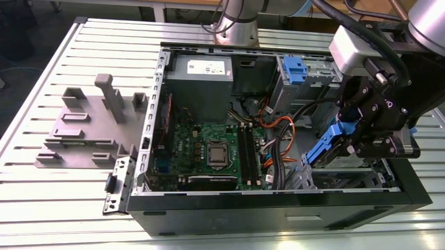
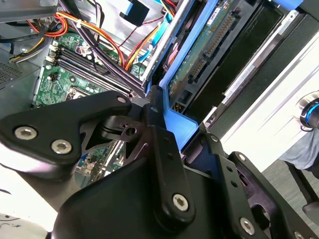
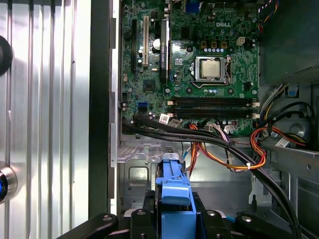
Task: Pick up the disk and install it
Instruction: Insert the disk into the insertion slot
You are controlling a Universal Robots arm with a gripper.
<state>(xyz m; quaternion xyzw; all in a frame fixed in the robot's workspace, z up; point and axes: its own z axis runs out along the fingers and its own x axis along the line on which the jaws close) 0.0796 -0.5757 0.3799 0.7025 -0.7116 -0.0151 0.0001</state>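
- Clearly, in the exterior view the gripper (image 1: 372,136) is clamped on the disk (image 1: 326,148), which it holds on edge, tilted, at the near corner on the exterior view's right of the open computer case (image 1: 278,208). The disk hangs just above the silver drive cage (image 1: 347,174) there, not yet seated; the steep angle seems chosen so the blue carrier can meet the cage's opening. The green motherboard (image 1: 208,151) lies well to the exterior view's left of it, and a grey holder block (image 1: 83,125) stands on the slatted table (image 1: 41,198) outside the case.
- In the second wrist view the black fingers (image 2: 162,149) press the blue carrier frame of the disk (image 2: 209,50), whose green circuit side and connector face the camera. The grip sits at one end, probably leaving the other end free to enter.
- In the first wrist view the disk's blue edge (image 3: 174,199) is held between the gripper's links, above the bare cage floor (image 3: 139,174); orange cables (image 3: 219,154) run just beside it, near enough to snag, I judge.
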